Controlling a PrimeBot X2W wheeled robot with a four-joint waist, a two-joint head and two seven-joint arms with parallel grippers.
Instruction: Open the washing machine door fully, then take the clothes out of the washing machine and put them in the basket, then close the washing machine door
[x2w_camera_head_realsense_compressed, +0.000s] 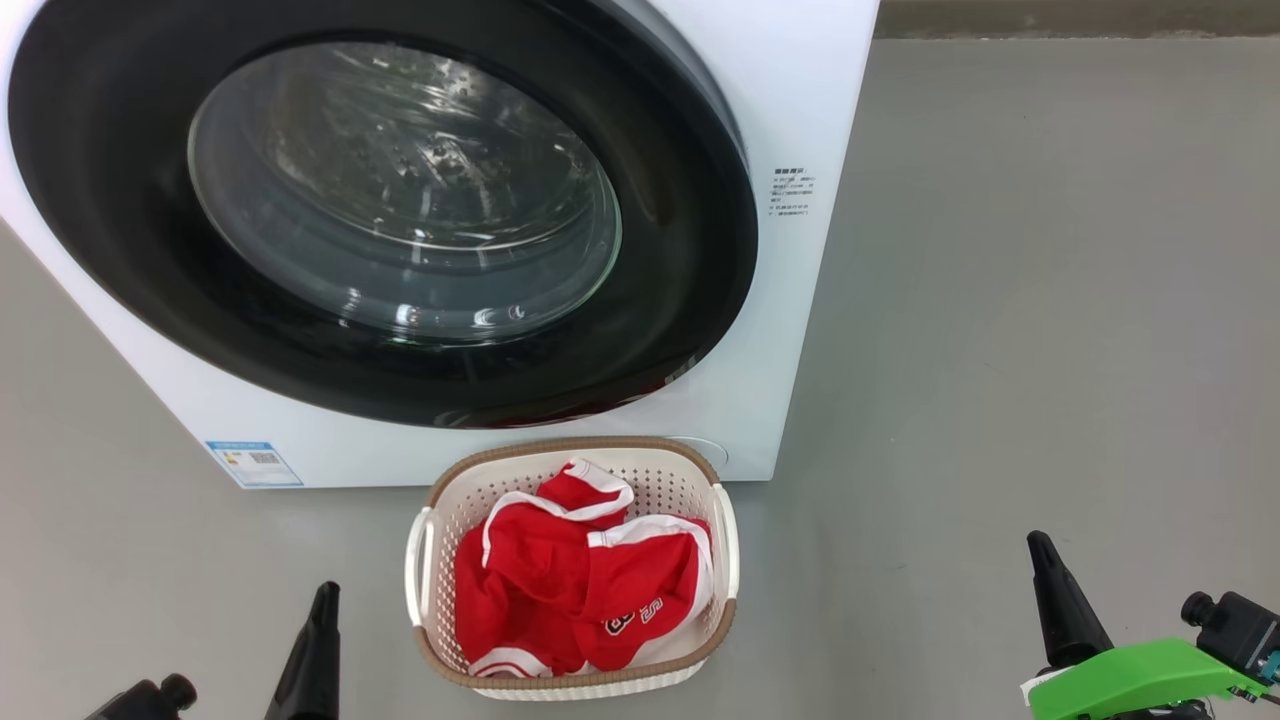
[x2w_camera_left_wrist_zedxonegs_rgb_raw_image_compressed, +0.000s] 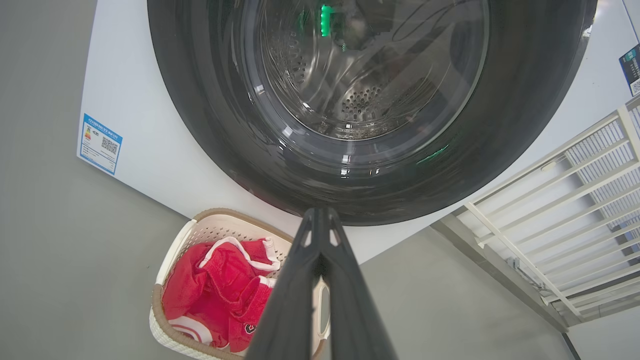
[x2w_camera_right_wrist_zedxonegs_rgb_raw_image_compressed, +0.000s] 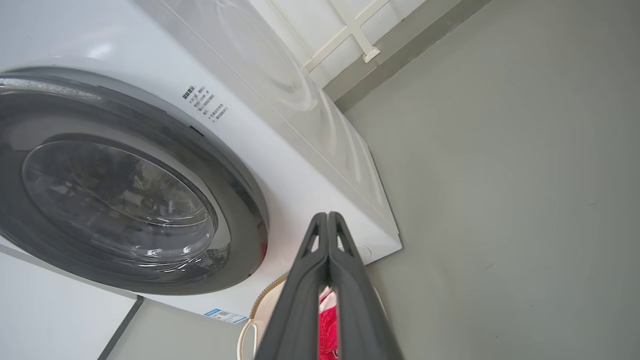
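At your lower left, the left gripper (x2w_camera_head_realsense_compressed: 324, 600) is empty, its fingers pressed together. In the middle, the washing machine door (x2w_camera_head_realsense_compressed: 400, 190) sits closed against the washing machine (x2w_camera_head_realsense_compressed: 790, 120), and the clothes (x2w_camera_head_realsense_compressed: 570, 580) lie heaped in the basket (x2w_camera_head_realsense_compressed: 575, 443) just in front. At your lower right, the right gripper (x2w_camera_head_realsense_compressed: 1045, 560) is likewise pinched together, holding nothing.

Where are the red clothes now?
The red clothes lie in the basket on the floor, low in the middle of the head view, just in front of the washing machine and below its round door.
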